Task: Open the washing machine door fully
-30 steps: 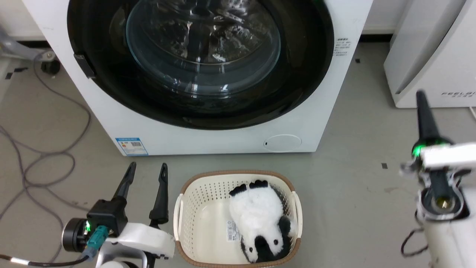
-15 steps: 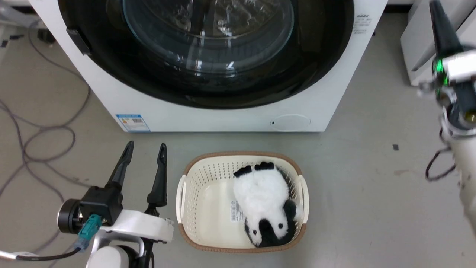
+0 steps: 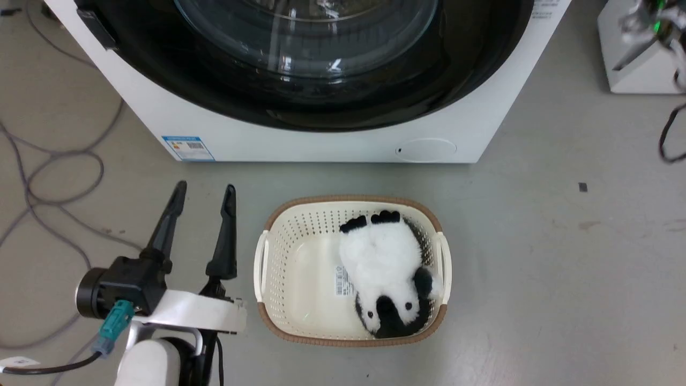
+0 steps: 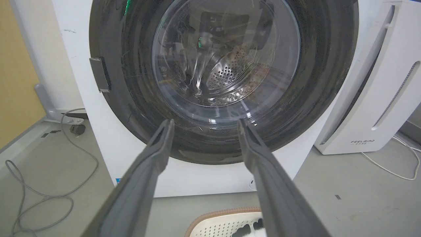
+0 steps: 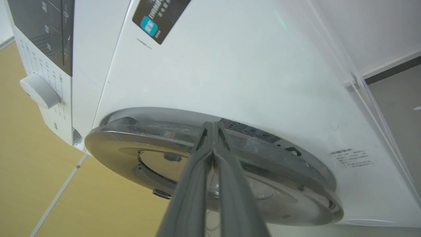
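Half door (image 3: 300,102) cropped, right tool (image 5: 212,128) pressed together

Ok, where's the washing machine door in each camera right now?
Head view: washing machine door spans the top, cut by the upper edge.
Left wrist view: door fills the upper centre, beyond the open left gripper.
Right wrist view: door side-on, low centre, behind the shut right gripper.
Shared landmark: the white front of the washing machine.

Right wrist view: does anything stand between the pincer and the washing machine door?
Nothing visible does. The right pincer, fingers together, points straight at the rim of the washing machine door, with no object between them.
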`<state>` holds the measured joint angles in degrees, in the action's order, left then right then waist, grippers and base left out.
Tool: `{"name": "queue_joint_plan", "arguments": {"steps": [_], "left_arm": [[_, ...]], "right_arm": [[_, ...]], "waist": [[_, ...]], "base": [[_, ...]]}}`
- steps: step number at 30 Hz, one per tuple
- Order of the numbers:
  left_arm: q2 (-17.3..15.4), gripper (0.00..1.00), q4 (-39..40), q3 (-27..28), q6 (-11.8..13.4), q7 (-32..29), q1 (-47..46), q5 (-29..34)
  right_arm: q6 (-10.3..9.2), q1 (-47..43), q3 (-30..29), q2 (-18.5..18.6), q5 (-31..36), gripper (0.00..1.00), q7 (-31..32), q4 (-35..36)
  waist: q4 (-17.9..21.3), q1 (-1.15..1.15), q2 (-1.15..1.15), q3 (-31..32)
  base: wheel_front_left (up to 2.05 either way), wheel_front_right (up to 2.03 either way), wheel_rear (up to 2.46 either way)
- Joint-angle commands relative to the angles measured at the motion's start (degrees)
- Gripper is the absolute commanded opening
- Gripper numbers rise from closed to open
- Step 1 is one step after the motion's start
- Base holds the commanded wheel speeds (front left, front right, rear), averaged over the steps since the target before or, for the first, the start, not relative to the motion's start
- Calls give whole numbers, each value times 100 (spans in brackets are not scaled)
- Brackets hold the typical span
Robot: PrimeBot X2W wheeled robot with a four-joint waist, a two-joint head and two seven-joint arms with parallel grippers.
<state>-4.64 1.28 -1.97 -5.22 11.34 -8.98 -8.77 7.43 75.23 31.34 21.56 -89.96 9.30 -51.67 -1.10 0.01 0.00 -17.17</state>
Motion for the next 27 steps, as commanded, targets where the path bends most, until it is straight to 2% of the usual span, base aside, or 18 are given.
{"name": "queue_joint_plan", "arguments": {"steps": [1, 9, 20, 27], "left_arm": [[-42, 100, 44, 16, -26, 75, -131, -32], [-40, 100, 96, 45, -86, 171, -281, -103], [-19, 100, 97, 58, -170, 303, -468, -201], [-3, 100, 85, 68, -210, 365, -552, -242]], "right_arm": [[5, 409, 239, 53, -200, 0, 185, -266], [5, 1458, 1150, -105, -504, 0, 1045, -1061], [5, 2389, 2100, -358, -1048, 0, 1598, -1832], [6, 2722, 2500, -447, -1375, 0, 2081, -2118]], "waist": [[-3, -1, 0, -87], [-9, -1, 0, -390], [-64, -1, 0, -688], [-82, -1, 0, -808]], "base": [[0, 0, 0], [0, 0, 0], [0, 0, 0], [0, 0, 0]]}}
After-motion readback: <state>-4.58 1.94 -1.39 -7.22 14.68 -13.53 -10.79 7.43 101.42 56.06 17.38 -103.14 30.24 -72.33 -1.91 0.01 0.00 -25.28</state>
